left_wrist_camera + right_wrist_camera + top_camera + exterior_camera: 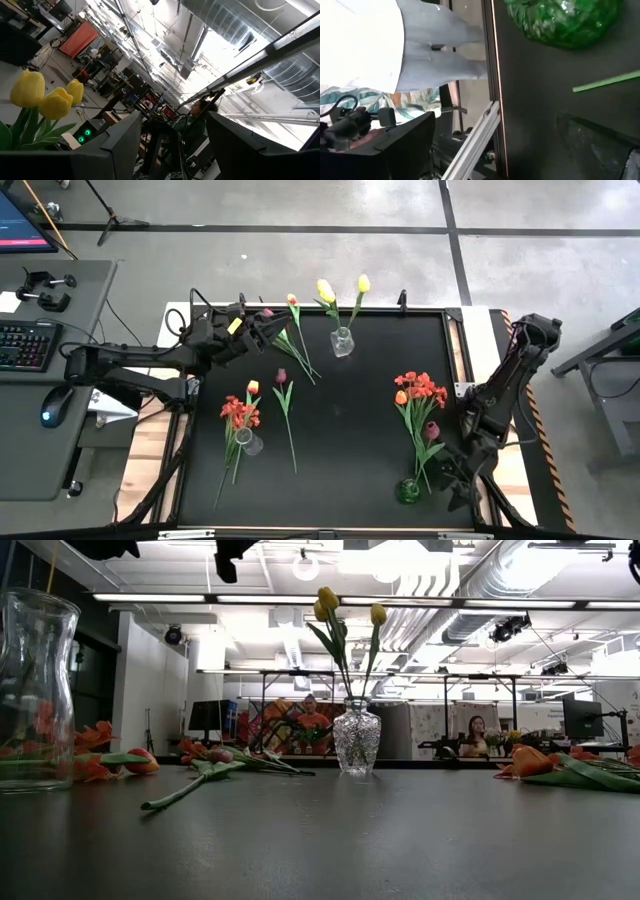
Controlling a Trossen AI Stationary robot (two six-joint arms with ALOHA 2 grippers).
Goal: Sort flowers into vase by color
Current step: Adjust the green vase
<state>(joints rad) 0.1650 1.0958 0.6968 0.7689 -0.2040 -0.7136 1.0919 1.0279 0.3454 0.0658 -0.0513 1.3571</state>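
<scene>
High view: left gripper, fingers' spread indiscernible, hovers near the maroon-purple tulip at the black table's far edge; right gripper waits beside the green vase. Risk: tangled neighbouring stems could drag along.

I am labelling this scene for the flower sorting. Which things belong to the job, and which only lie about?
For the job:
yellow tulips in the clear vase
red bunch
orange-red bunch at a second clear vase
maroon tulip
green vase
left pincer
right pincer

Lying about:
keyboard
mouse
</scene>
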